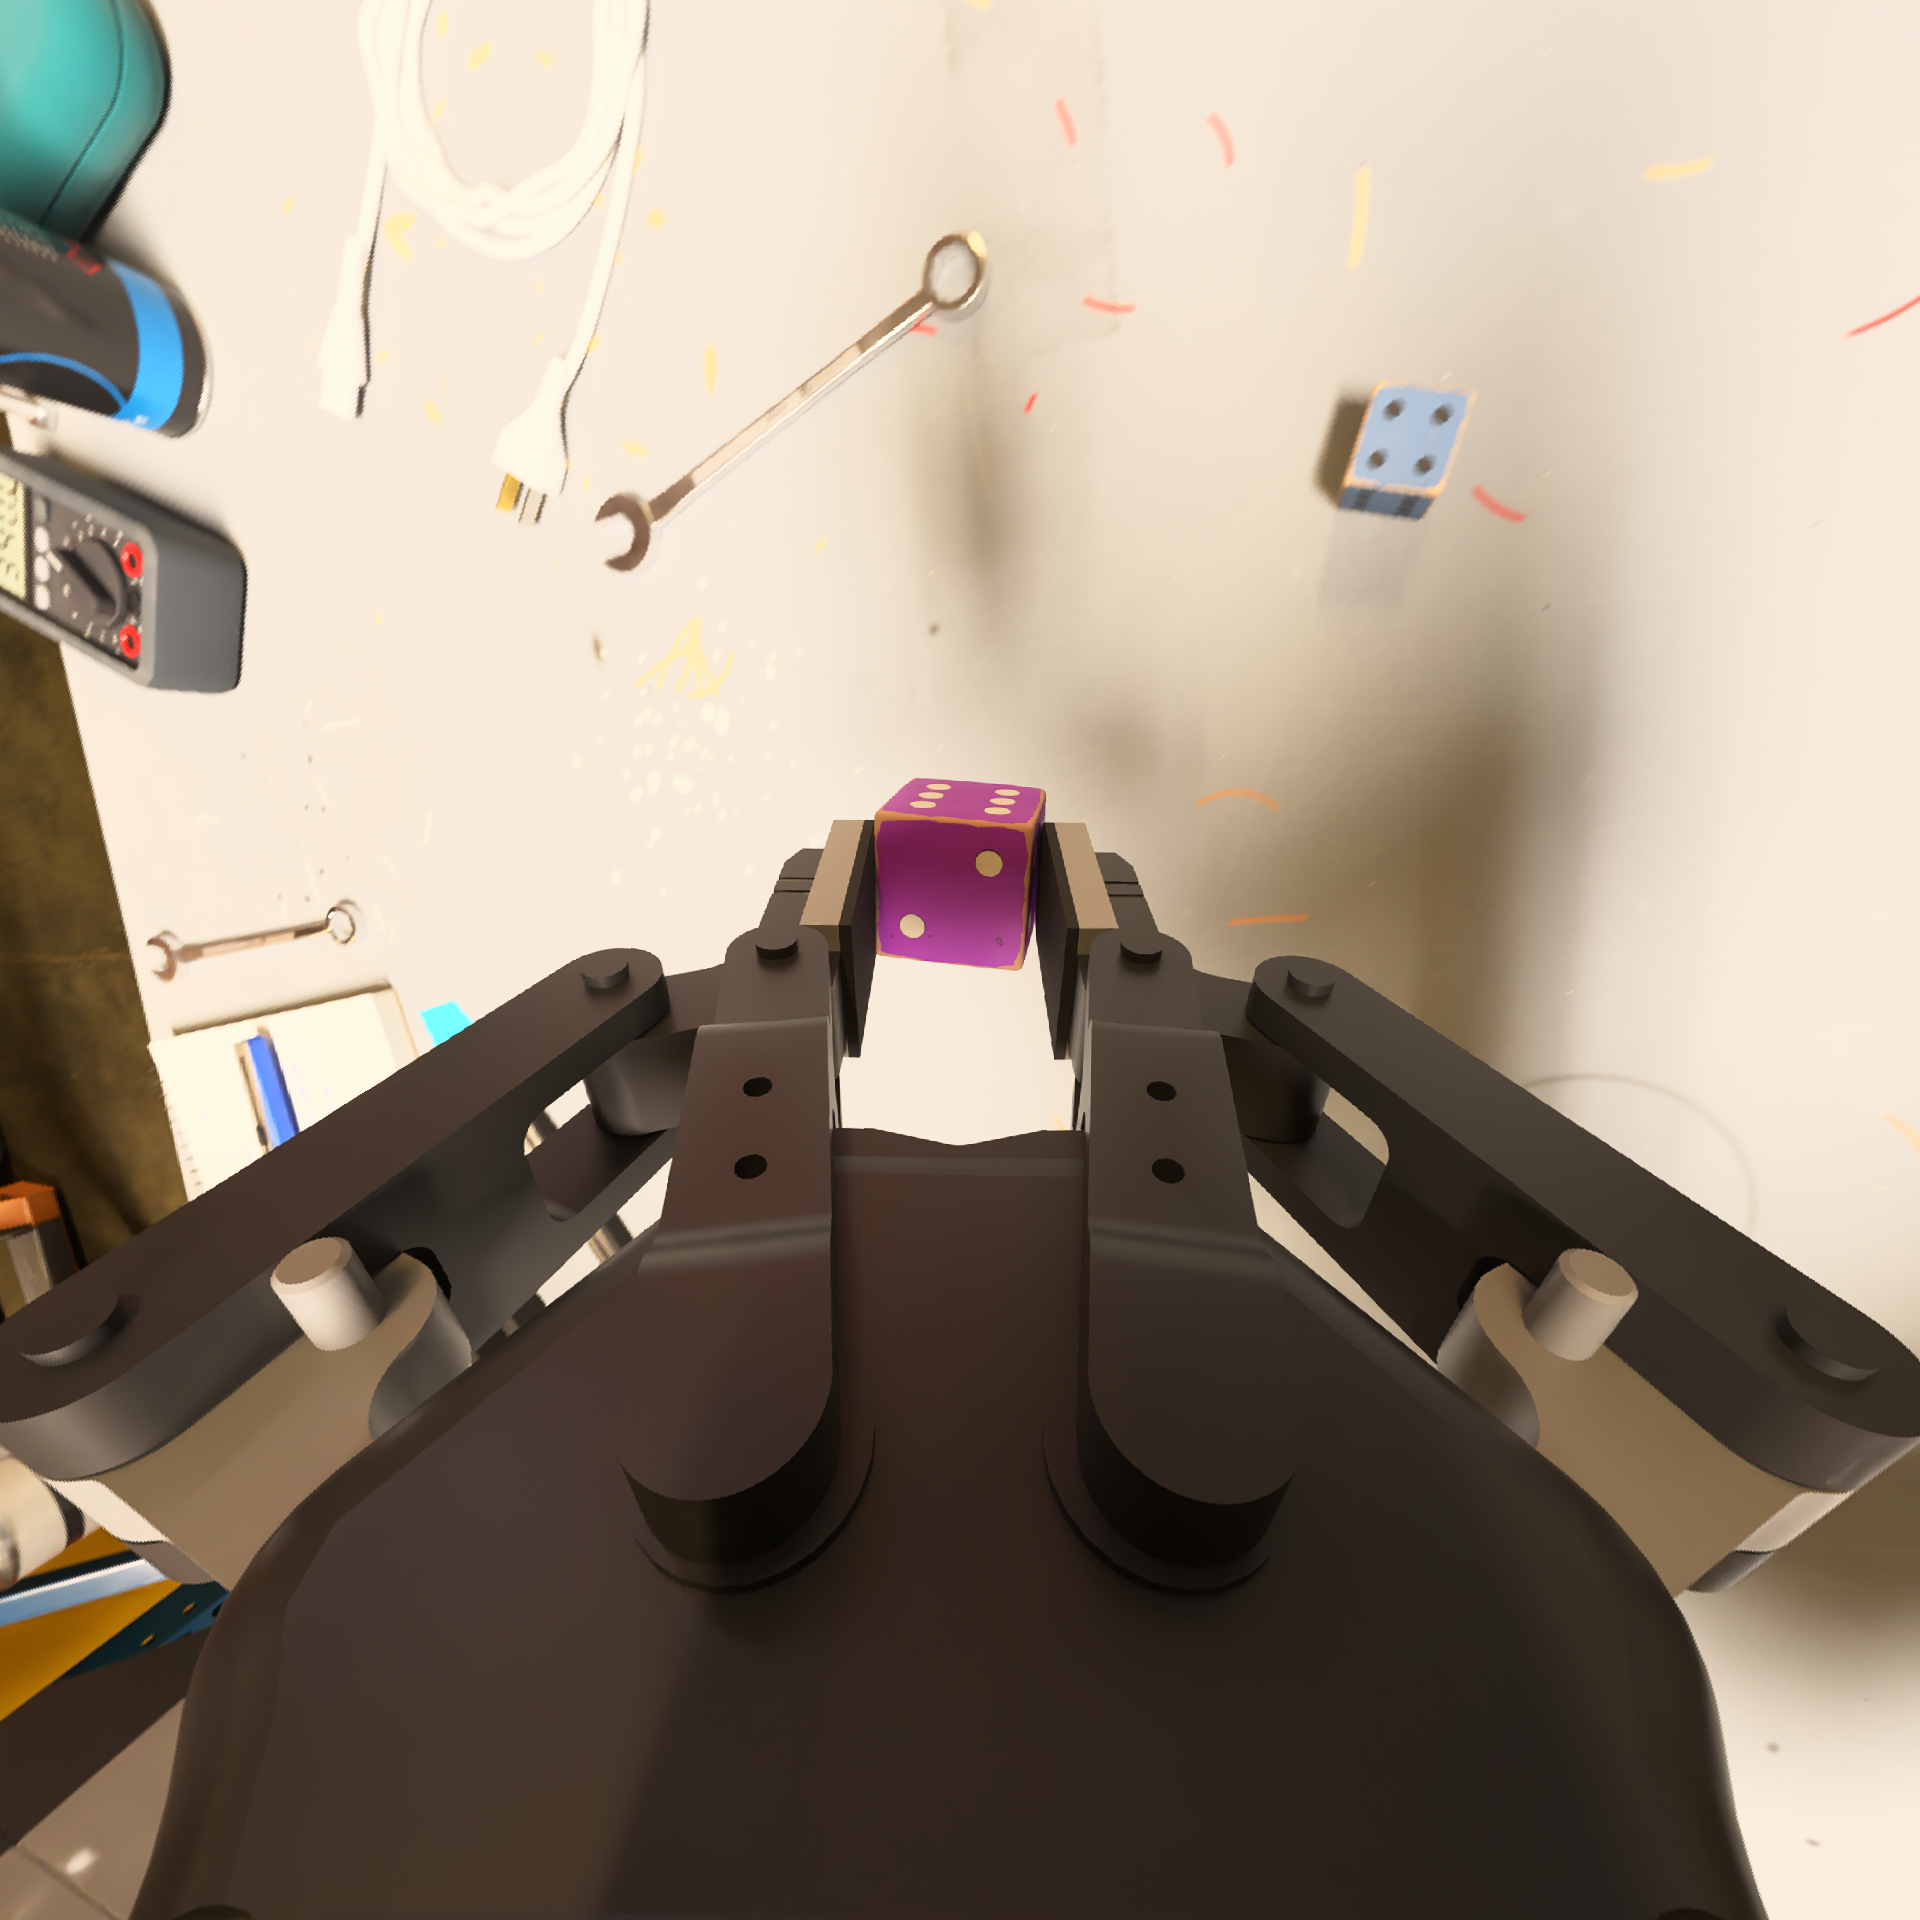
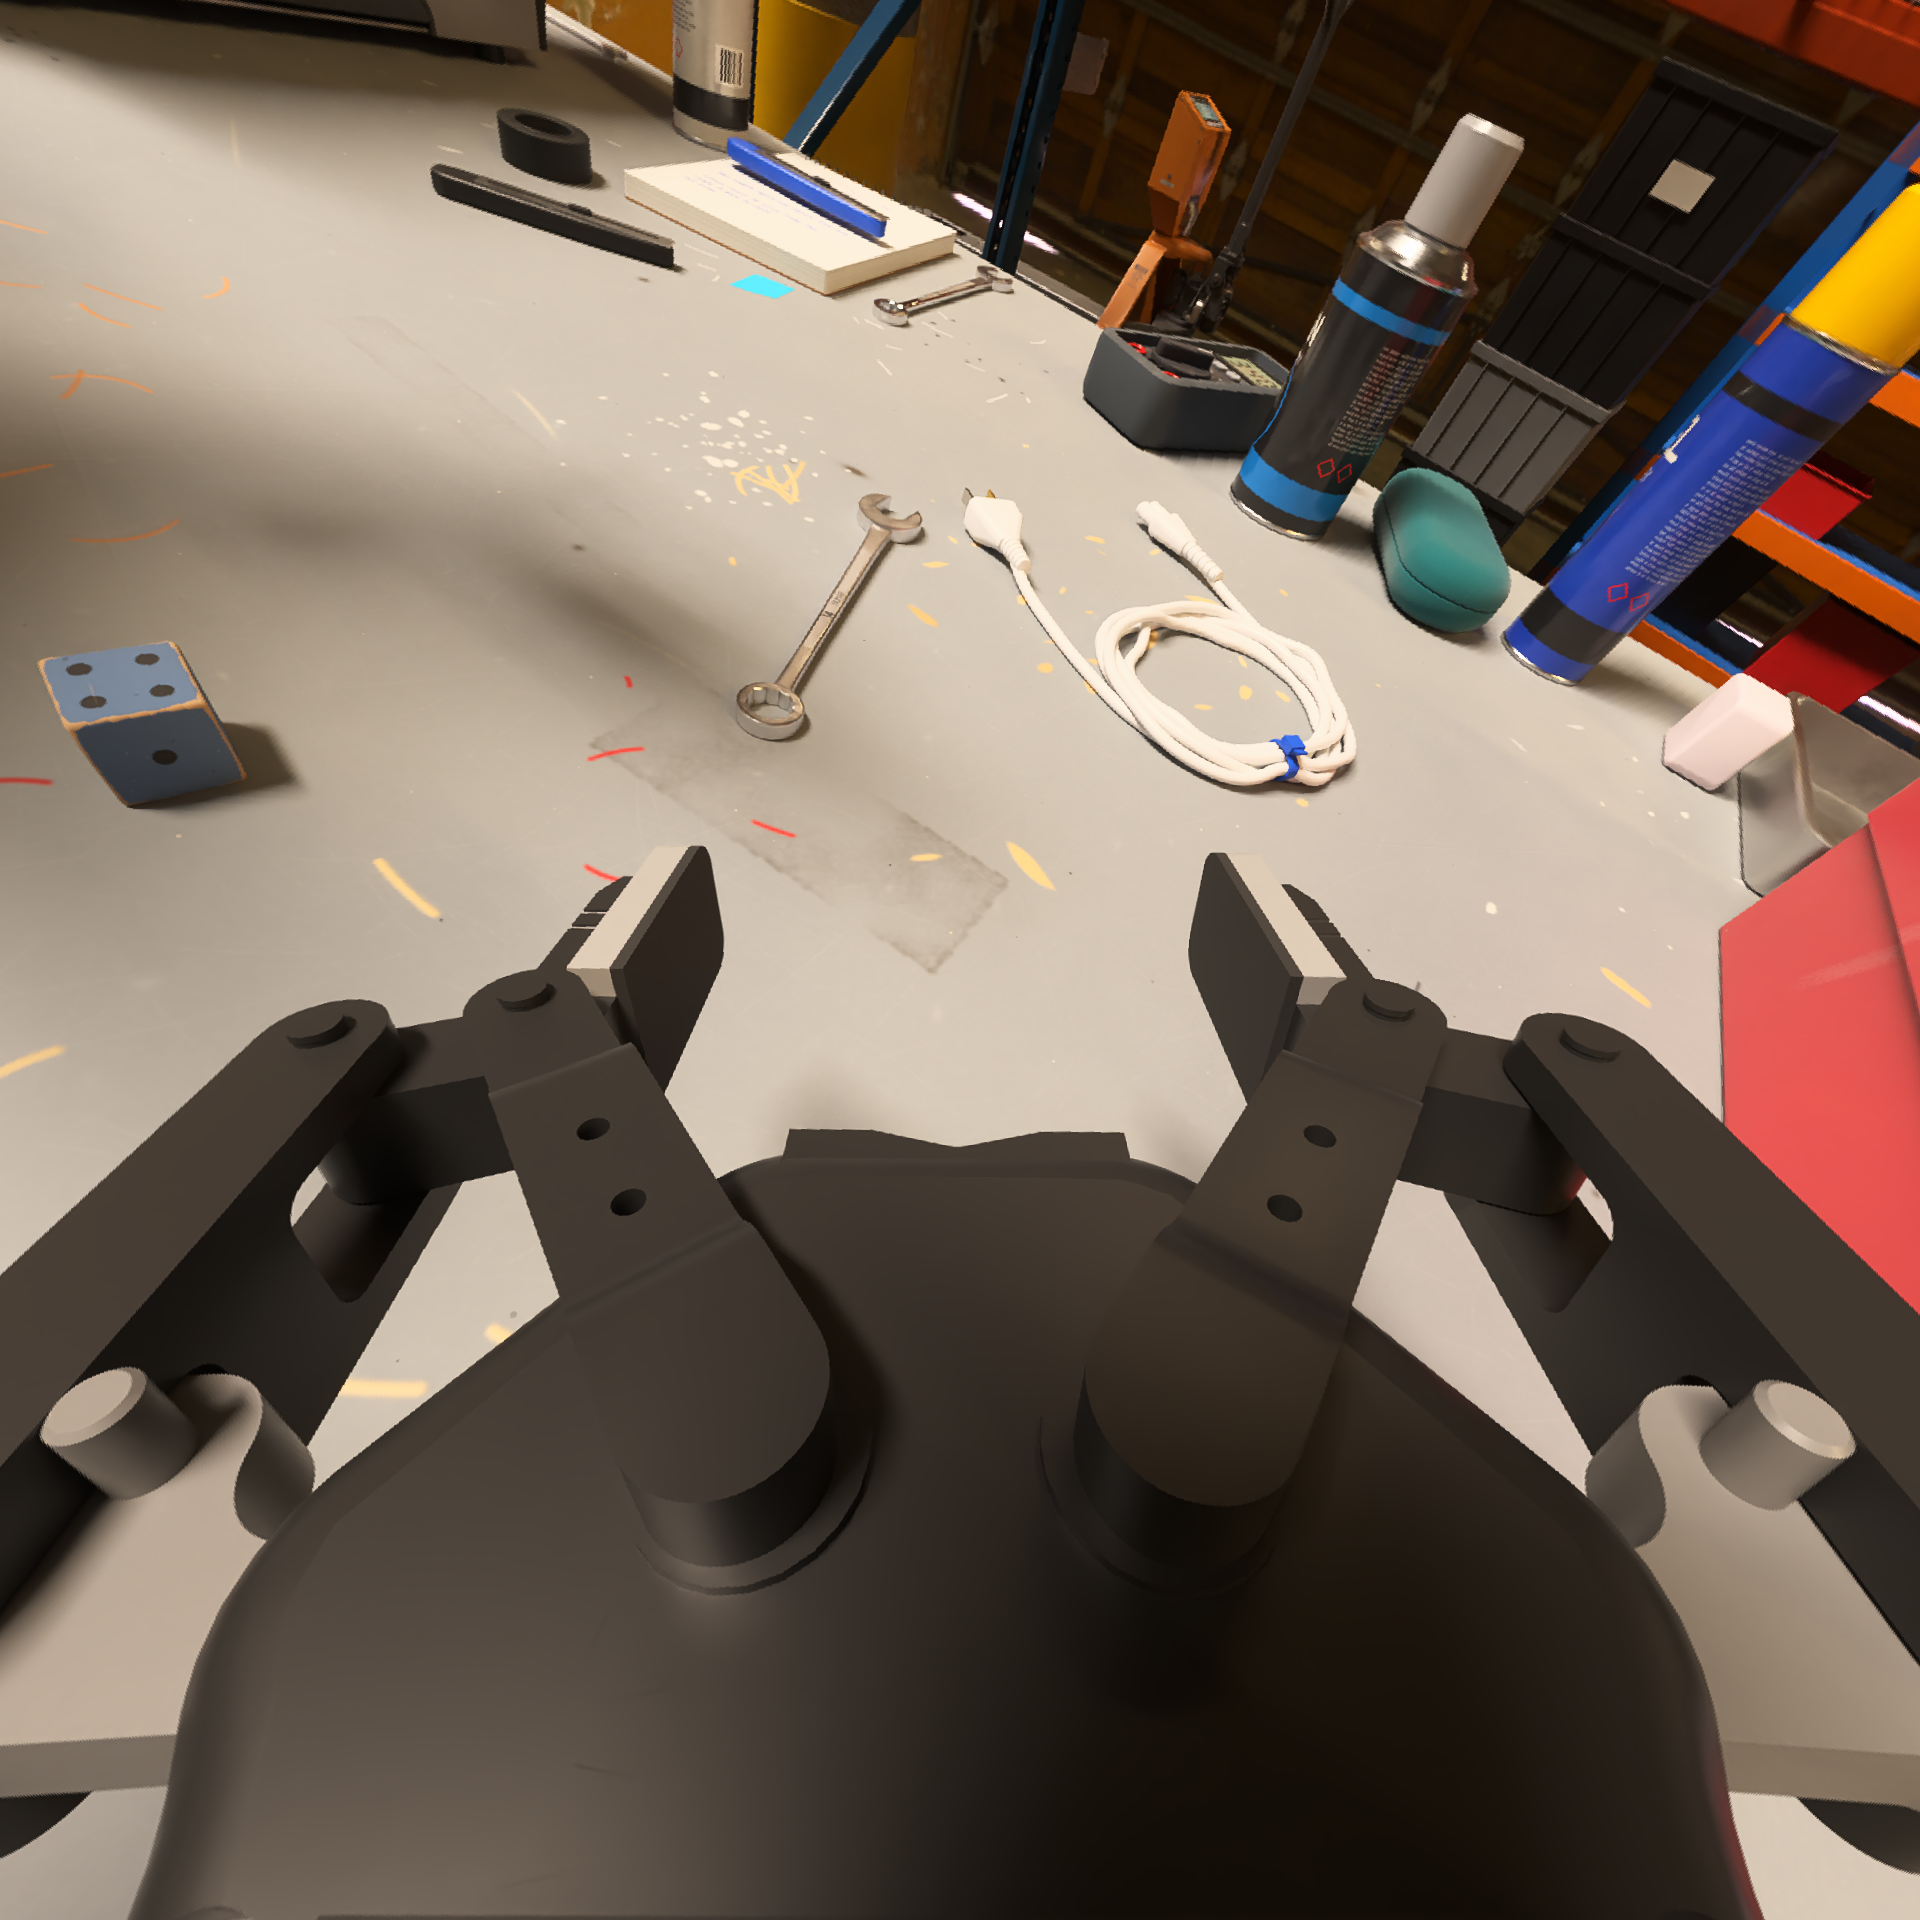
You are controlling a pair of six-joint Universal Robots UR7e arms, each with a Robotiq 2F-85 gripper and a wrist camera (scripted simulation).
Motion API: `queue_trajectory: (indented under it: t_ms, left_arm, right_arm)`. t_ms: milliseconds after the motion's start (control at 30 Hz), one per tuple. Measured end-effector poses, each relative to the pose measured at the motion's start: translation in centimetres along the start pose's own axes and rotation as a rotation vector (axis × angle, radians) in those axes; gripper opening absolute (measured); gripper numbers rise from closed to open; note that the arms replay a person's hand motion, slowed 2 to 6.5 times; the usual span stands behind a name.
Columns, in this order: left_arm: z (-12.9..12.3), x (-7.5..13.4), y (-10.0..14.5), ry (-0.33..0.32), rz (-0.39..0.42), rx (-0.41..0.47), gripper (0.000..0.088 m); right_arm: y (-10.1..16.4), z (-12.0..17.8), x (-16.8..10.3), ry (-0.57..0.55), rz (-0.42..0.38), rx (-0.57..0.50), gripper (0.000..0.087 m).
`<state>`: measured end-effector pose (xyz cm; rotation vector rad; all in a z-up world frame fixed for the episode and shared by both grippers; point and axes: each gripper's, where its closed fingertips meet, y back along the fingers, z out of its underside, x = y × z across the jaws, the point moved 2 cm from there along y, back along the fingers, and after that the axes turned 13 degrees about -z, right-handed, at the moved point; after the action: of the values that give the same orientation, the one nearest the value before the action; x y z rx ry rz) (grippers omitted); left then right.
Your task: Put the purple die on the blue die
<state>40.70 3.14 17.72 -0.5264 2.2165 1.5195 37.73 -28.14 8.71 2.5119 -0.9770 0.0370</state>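
Sweeping the left wrist view from left to right, at ten o'clock lie a multimeter (image 1: 99,587) and a coiled white cable (image 1: 499,197), then a long wrench (image 1: 795,400) near eleven, and dead centre my left pincer (image 1: 956,883), closed onto the purple die (image 1: 956,878) with a pad flat against each of two opposite side faces. The die looks clear of the table (image 1: 1143,312), though I cannot be sure how high. Out at one o'clock sits the blue die (image 1: 1397,452), well apart from the one I carry, resting flat with its four-pip face up.

In the right wrist view the blue die (image 2: 140,722) shows at nine o'clock, the wrench (image 2: 826,618) and cable (image 2: 1216,665) near twelve and one, and my right pincer (image 2: 956,925) hangs wide open with nothing in it above bare table (image 2: 416,520).

I judge the purple die light, rigid and hard-faced (its worn edges suggest painted wood), so it should not deform, but smooth faces may slip if my squeeze is uneven. Holding it square across flat faces, as now, seems right; the bottom face stays free for setting down. The blue die is small, so a nudge could push it aside
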Motion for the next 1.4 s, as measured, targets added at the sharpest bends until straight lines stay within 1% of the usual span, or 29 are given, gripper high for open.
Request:
queue_trajectory:
  t_ms: [167, 300, 467, 700, 833, 1033, 1400]
  left_arm:
    - [-2.9, 2.9, -0.4, -0.024, 0.039, 0.02, 0.0277]
    - [-4.8, 5.2, -1.1, -0.07, 0.065, 0.022, 0.0277]
    - [-6.6, 7.5, -2.2, -0.125, 0.087, 0.024, 0.0277]
    - [-8.9, 10.0, -3.6, -0.14, 0.149, 0.043, 0.0277]
    - [-9.4, 10.7, -4.6, -0.157, 0.157, 0.033, 0.0277]
    - [-9.6, 11.6, -5.7, -0.159, 0.18, 0.007, 0.0277]
    - [-9.0, 12.3, -7.2, -0.163, 0.19, -0.041, 0.0277]
  right_arm:
    - [0.0, 0.0, 0.0, 0.003, 0.001, 0.0, 0.0785]
    - [0.0, 0.0, 0.0, 0.004, 0.002, 0.001, 0.0784]
    - [0.0, -0.1, 0.0, 0.003, 0.002, 0.003, 0.0784]
    - [0.0, -0.1, -0.1, 0.003, 0.001, 0.002, 0.0784]
    - [0.0, -0.1, -0.1, 0.004, -0.001, 0.002, 0.0783]
    - [-0.1, -0.1, -0.2, 0.006, -0.004, 0.002, 0.0783]
    - [-0.1, -0.1, -0.2, 0.005, -0.006, 0.0, 0.0783]
